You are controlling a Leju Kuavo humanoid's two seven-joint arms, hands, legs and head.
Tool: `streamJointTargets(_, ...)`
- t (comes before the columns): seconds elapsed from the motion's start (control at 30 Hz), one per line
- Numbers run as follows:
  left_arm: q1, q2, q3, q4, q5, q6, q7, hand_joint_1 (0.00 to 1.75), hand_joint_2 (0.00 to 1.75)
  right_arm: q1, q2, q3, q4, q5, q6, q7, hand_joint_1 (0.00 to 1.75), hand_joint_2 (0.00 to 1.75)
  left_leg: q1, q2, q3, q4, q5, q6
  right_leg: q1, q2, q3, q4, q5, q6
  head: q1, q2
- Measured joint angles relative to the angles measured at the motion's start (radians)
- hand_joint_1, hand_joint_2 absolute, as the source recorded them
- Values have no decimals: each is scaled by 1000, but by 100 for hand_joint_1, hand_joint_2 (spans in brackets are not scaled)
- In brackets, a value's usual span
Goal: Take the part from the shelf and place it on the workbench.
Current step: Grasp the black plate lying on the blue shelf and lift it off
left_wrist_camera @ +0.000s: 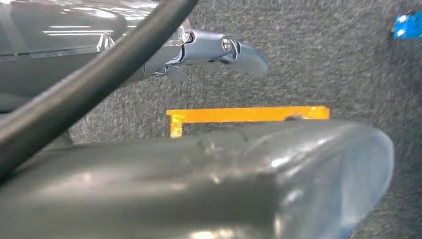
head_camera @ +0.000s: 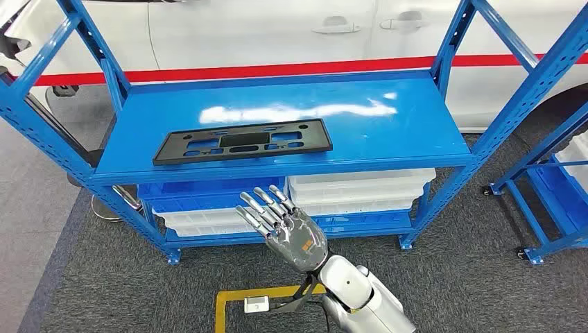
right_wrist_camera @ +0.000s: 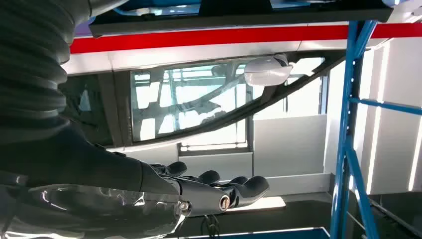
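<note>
A flat black plastic part [head_camera: 243, 141] with several cut-outs lies on the top board of the blue shelf [head_camera: 388, 132], near its front left. My right hand [head_camera: 284, 225] is raised in front of the shelf, a little right of the part's middle. Its fingers are spread and hold nothing. In the right wrist view the same hand [right_wrist_camera: 199, 191] stretches out flat in front of the shelf, higher than the board. My left hand [left_wrist_camera: 199, 179] hangs over grey carpet, with a finger [left_wrist_camera: 219, 50] apart from the thumb and nothing between them.
Blue bins [head_camera: 208, 201] and white bins [head_camera: 360, 191] fill the lower shelf. A white car [head_camera: 277, 35] with a red stripe stands close behind. A second blue rack [head_camera: 555, 187] is at the right. Yellow tape [head_camera: 229, 305] marks the carpet, and a small white box [head_camera: 256, 304] is fixed to my right arm.
</note>
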Motion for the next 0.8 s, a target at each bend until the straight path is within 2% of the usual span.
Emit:
streamJointTargets(0.03, 1, 1, 0, 0, -1, 0, -1, 0, 0, 1, 0, 0, 1, -2, 0, -3, 0, 175, 0, 0, -22, 37, -9, -2, 0, 0, 3, 0, -3, 0, 0, 0)
streamJointTargets(0.1, 5, 4, 0, 0, -2, -1, -2, 0, 0, 4, 1, 0, 3, -8, 0, -10, 0, 175, 1, 0, -64, 90, -6, -4, 0, 0, 16, 1, -15, 0, 0, 0)
streamJointTargets(0.13, 7, 5, 0, 1, -2, -1, -3, 0, 0, 5, 2, 0, 5, -11, 0, -13, 0, 175, 1, 0, -70, 81, 20, -5, 0, 1, 27, 1, -23, 2, 0, 0)
streamJointTargets(0.17, 9, 6, 0, 1, -3, -1, -3, 0, 0, 6, 3, 0, 5, -13, 0, -16, 0, 175, 1, 1, -57, 32, 64, -4, 0, 2, 41, 1, -33, 5, 0, 0)
streamJointTargets(0.2, 10, 8, 0, 1, -4, -2, -4, 0, 0, 7, 5, 0, 6, -14, 0, -17, 0, 175, 2, 2, -31, -40, 111, -2, -1, 3, 54, 1, -44, 8, 0, 0)
streamJointTargets(0.23, 10, 9, 0, 2, -6, -2, -5, 0, 0, 6, 6, 0, 6, -16, -1, -19, 0, 175, 0, 3, -4, -101, 141, 2, 0, 3, 65, 1, -54, 13, 0, 0)
streamJointTargets(0.27, 10, 11, 0, 4, -7, -2, -6, 0, 0, 6, 8, 0, 7, -17, -1, -22, 0, 175, -3, 3, 17, -147, 154, 9, 1, 3, 72, 0, -63, 19, 0, 0)
streamJointTargets(0.3, 9, 11, 0, 5, -8, -2, -7, 0, 0, 6, 10, -1, 7, -19, -2, -26, 0, 175, -6, 4, 29, -170, 150, 17, 2, 3, 78, -2, -70, 25, 0, 0)
streamJointTargets(0.37, 8, 13, -1, 6, -11, -2, -8, 0, 0, 5, 14, -2, 8, -22, -3, -32, 0, 175, -8, 2, 43, -182, 128, 36, 3, 4, 83, 6, -69, 39, 0, 0)
streamJointTargets(0.4, 8, 13, -1, 6, -13, -2, -9, 0, 0, 5, 17, -3, 8, -23, -4, -35, 0, 175, -7, 2, 53, -188, 121, 43, 2, 4, 77, 29, -61, 45, 0, 0)
streamJointTargets(0.43, 9, 13, -2, 6, -15, -2, -9, 0, 0, 4, 19, -4, 8, -26, -4, -38, 0, 175, -5, 1, 67, -193, 114, 51, 2, 3, 57, 68, -51, 50, 0, 0)
streamJointTargets(0.5, 8, 14, -2, 6, -16, -3, -8, 0, 0, 4, 21, -8, 10, -32, -4, -45, 0, 175, -4, 0, 97, -204, 99, 62, 0, 3, -23, 182, -51, 58, 0, 0)
streamJointTargets(0.57, 8, 15, -2, 6, -17, -3, -7, 0, 0, 7, 21, -14, 15, -37, -4, -53, 0, 175, -4, -2, 124, -207, 80, 67, 0, 3, -118, 277, -99, 61, 0, 0)
streamJointTargets(0.6, 8, 15, -2, 6, -17, -3, -6, 0, 0, 9, 21, -17, 18, -38, -4, -56, 0, 175, -5, -4, 140, -207, 67, 67, 0, 3, -155, 295, -123, 60, 0, 0)
streamJointTargets(0.63, 9, 15, -2, 6, -17, -3, -5, 0, 0, 11, 21, -19, 20, -38, -4, -58, 0, 175, -6, -6, 157, -207, 53, 66, 1, 3, -177, 286, -129, 57, 0, 0)
streamJointTargets(0.67, 10, 15, -2, 6, -17, -3, -4, 0, 0, 12, 21, -20, 22, -39, -4, -60, 0, 175, -7, -7, 177, -207, 39, 65, 3, 3, -184, 250, -111, 52, 0, 0)
streamJointTargets(0.7, 10, 15, -2, 6, -17, -3, -4, 0, 0, 13, 21, -22, 23, -39, -4, -61, 0, 175, -9, -8, 196, -208, 24, 64, 6, 3, -180, 194, -65, 44, 0, 0)
streamJointTargets(0.73, 11, 14, -2, 8, -17, -2, -3, 0, 0, 13, 21, -23, 25, -39, -4, -62, 0, 175, -10, -9, 214, -208, 9, 62, 11, 5, -174, 134, 6, 33, 0, 0)
streamJointTargets(0.77, 11, 13, -2, 10, -17, -2, -3, 0, 0, 14, 21, -25, 27, -39, -4, -63, 0, 175, -12, -11, 226, -210, -4, 59, 16, 7, -168, 85, 65, 23, 0, 0)
streamJointTargets(0.8, 9, 13, -2, 12, -17, -2, -2, 0, 0, 15, 21, -27, 29, -40, -4, -63, 0, 175, -11, -12, 233, -213, -14, 54, 20, 9, -163, 55, 109, 15, 0, 0)
